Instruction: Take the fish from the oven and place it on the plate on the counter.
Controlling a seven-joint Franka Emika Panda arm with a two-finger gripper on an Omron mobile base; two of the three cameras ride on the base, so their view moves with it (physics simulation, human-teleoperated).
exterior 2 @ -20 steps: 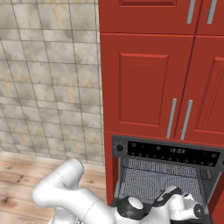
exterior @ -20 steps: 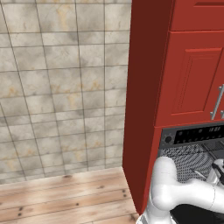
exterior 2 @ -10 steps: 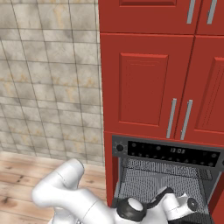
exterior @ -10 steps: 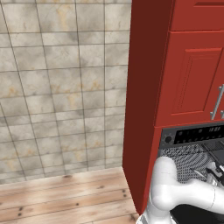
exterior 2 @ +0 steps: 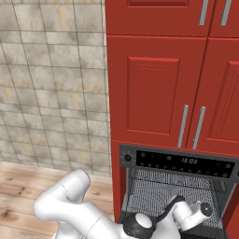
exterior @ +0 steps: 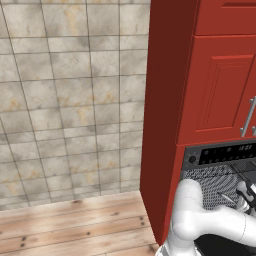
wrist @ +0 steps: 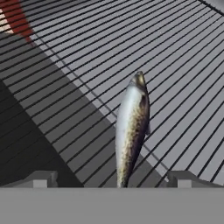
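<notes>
The fish (wrist: 131, 129) is slender and silvery with a speckled dark back. It lies on the grey wire rack (wrist: 175, 65) inside the oven (exterior 2: 179, 163), head pointing away from the hand. My gripper (wrist: 114, 179) is open well above the rack, with one of its fingertips (wrist: 41, 178) on each side of the fish's tail end. Neither fingertip touches the fish. In the right base view the hand (exterior 2: 195, 215) reaches into the oven's open cavity, and in the left base view the oven (exterior: 220, 155) sits at the right edge. The plate and the counter are out of view.
Red cabinet doors with silver handles (exterior 2: 184, 126) stand above the oven. A tall red cabinet side (exterior: 165, 125) borders it on the left. A tiled wall (exterior: 70, 100) and wooden floor (exterior: 75, 225) lie further left. The oven's mesh rack lies below the hand.
Hardly anything differs: the hand has shifted only slightly inside the oven opening, and the jaws have stayed wide.
</notes>
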